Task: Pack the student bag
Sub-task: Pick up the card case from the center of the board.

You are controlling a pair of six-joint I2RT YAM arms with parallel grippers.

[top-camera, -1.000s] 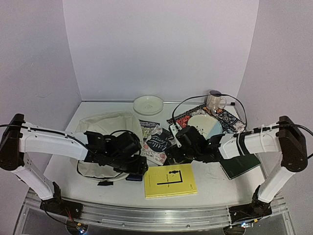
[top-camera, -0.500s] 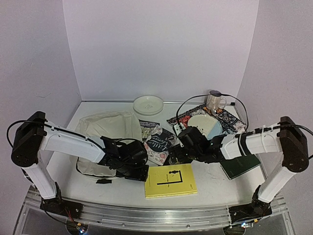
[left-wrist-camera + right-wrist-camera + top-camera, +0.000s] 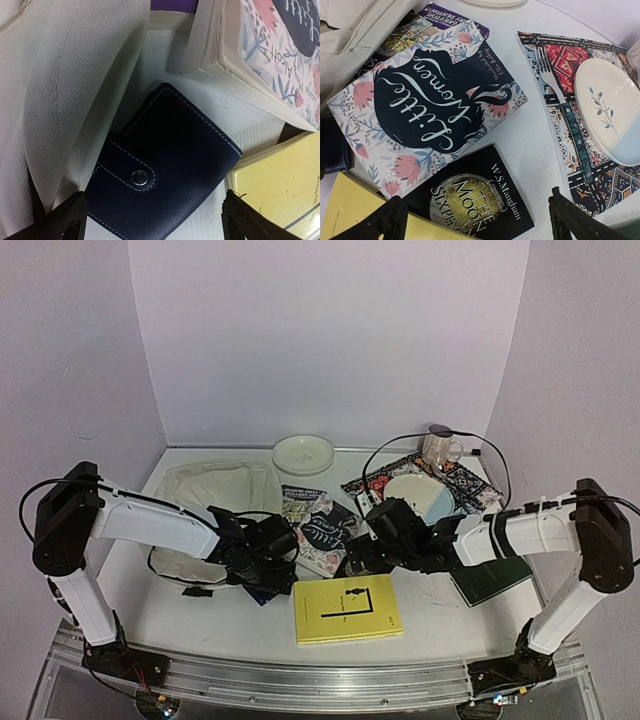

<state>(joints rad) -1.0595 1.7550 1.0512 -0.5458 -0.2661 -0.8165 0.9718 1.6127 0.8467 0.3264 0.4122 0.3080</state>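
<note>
Wallet (image 3: 170, 160), navy, lies beside the student bag (image 3: 55, 90) beneath my left gripper (image 3: 157, 222), spread wide, empty. My right gripper (image 3: 480, 220) is equally wide, holding nothing, over paperbacks (image 3: 425, 110).

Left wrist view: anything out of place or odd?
Navy wallet lies outside the student bag, not packed, against its fabric edge, beside the Little Women book and the yellow book. Nothing looks spilled or damaged.

The student bag (image 3: 60, 100) is matt cream cloth with a coarse weave; the wallet (image 3: 165, 165) looks like smooth leather, white-stitched, with a shiny metal snap (image 3: 139, 177); the Little Women book (image 3: 430, 115) has a matt paper cover; the plate (image 3: 607, 110) looks glazed and glossy.
</note>
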